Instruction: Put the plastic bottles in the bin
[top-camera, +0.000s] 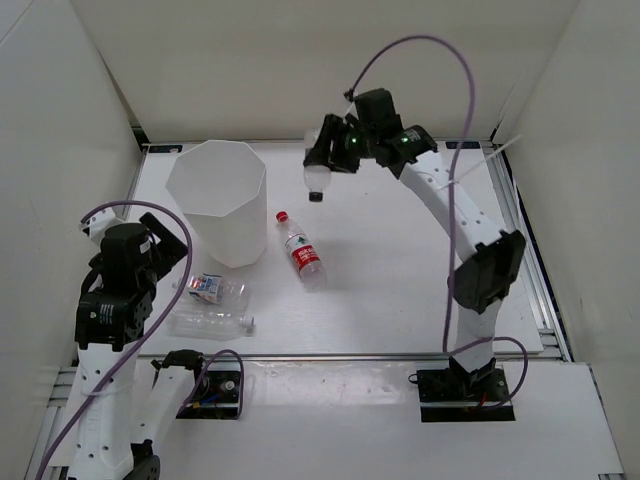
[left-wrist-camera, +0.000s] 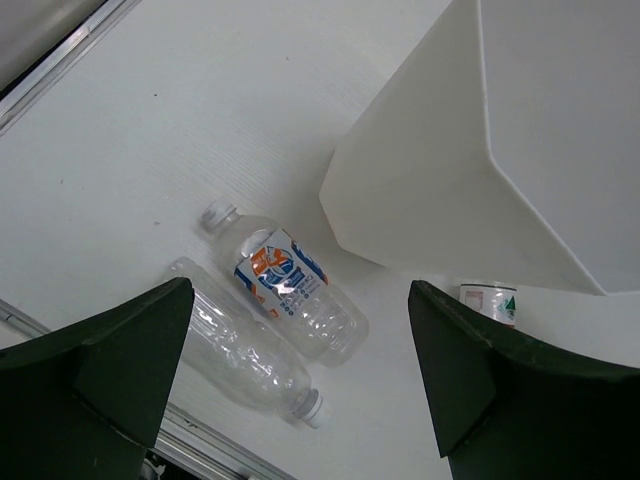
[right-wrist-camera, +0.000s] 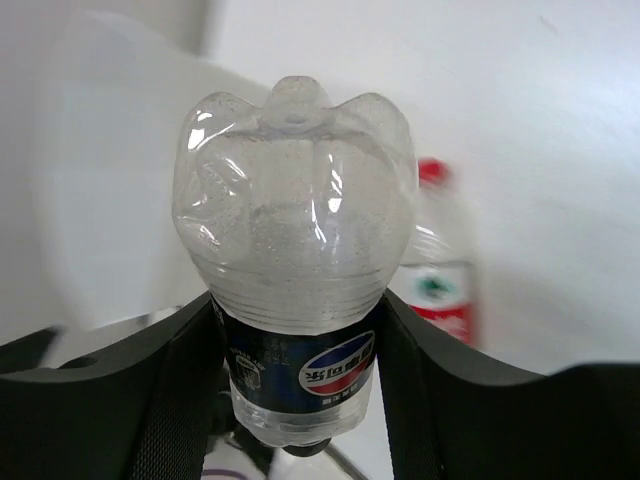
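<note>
The right gripper (top-camera: 322, 165) is pinching the dark-label bottle (right-wrist-camera: 295, 250) at its label, one finger on each side. The bottle hangs in the air over the far part of the desk (top-camera: 400, 300). Its long axis is near vertical, with the black cap down and the base up toward the wrist. The bin (top-camera: 232, 238) stands to the left of it, toward the far left corner; its open mouth is near the bottle but not under it. So I judge the coming move is a sideways carry to the left, until the bottle is above the rim. The right arm is stretched far forward, with the wrist bent down.

The left gripper (left-wrist-camera: 300, 300) is spread wide and holds nothing. It hovers near the near left corner, above the blue-white bottle (left-wrist-camera: 290, 290) and the unlabelled bottle (left-wrist-camera: 245, 360), which lie flat side by side. The red-label bottle (top-camera: 303, 255) lies flat just right of the bin.
</note>
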